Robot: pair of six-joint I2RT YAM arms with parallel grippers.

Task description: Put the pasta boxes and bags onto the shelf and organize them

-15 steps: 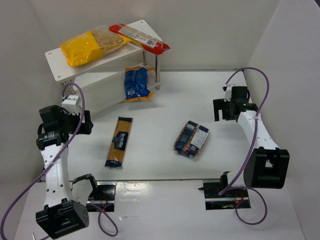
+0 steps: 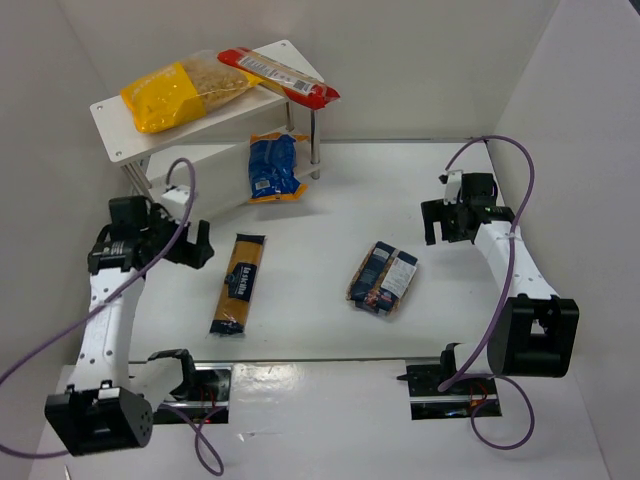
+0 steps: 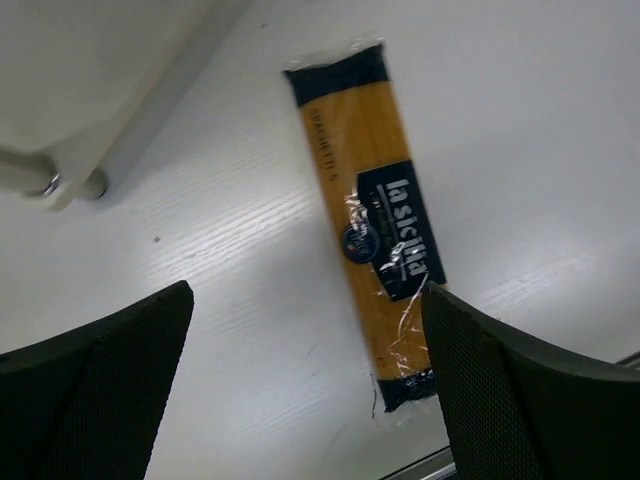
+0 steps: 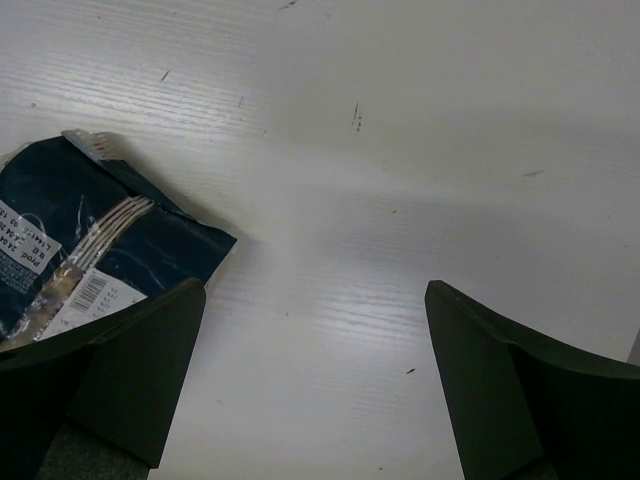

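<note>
Though spread wide and pinching nothing, left gripper (image 3: 305, 400) jaws framing the spaghetti packet (image 3: 375, 240) only loosely: packet flat on the table (image 3: 520, 120), centre-right of the wrist view, slanted across the gap rather than square to it.
- Risk 1: closing on a corner or a crinkled end seam instead of the body. Cause: that slant.
- Risk 2: sagging and swinging once lifted (long, thin, probably limp). Cause: a grip near one end.
- Risk 3: clipping the shelf (image 2: 110, 125) leg, close by at upper left of the wrist view.

Right gripper (image 4: 315, 380): jaws likewise apart, empty. Dark blue packet (image 4: 70, 250) at far left of that view, outside the gap. Risk: closing on bare table unless shifted left.

Farther out, overhead view, upper left: yellow-and-clear bag (image 2: 185, 90) and long red packet (image 2: 280, 75) on the top board, red packet overhanging its right edge. Risk: knocked off by any nudge. Blue bag (image 2: 272, 168) by the right legs; on lower board or table, cannot tell.
</note>
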